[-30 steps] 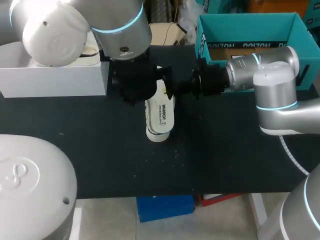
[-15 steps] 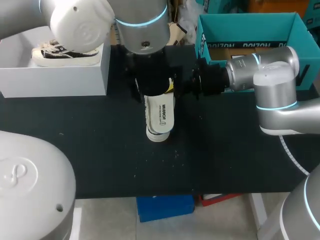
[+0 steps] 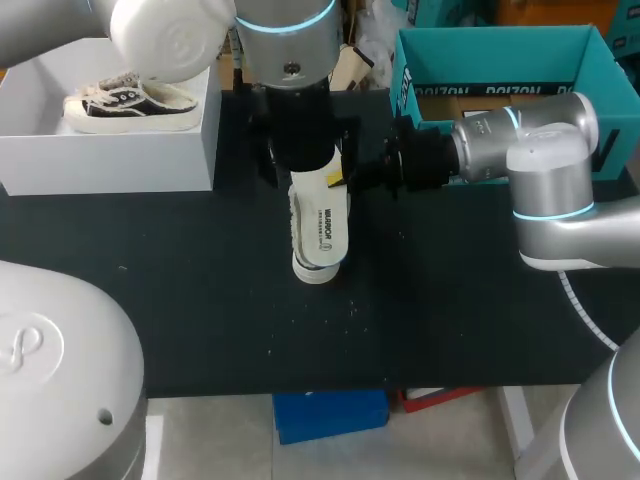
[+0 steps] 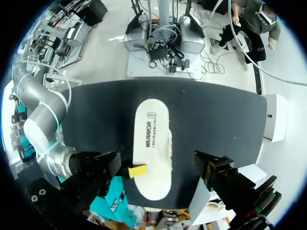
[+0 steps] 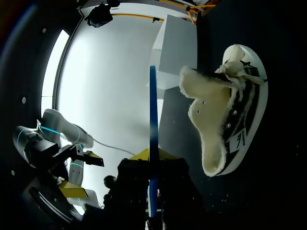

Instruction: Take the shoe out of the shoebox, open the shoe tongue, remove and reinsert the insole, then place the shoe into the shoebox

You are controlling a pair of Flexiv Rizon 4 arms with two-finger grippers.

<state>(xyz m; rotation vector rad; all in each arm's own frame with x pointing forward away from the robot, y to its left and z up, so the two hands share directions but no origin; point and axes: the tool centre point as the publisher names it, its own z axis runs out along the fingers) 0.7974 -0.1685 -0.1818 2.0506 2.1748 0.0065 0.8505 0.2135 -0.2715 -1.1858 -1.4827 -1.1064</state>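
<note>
My left arm [image 3: 290, 60] hangs over the shoe's [image 3: 320, 232] far end. My right arm [image 3: 530, 140], jaws pinching a thin blue insole [image 5: 152, 120], blocks its far right side. The white shoebox [image 3: 110, 160] walls the far left. Around the shoe's near end the tabletop [image 3: 200, 320] is open.

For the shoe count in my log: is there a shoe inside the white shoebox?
Yes, in the head view a black shoe with cream laces sits inside the white shoebox.
</note>
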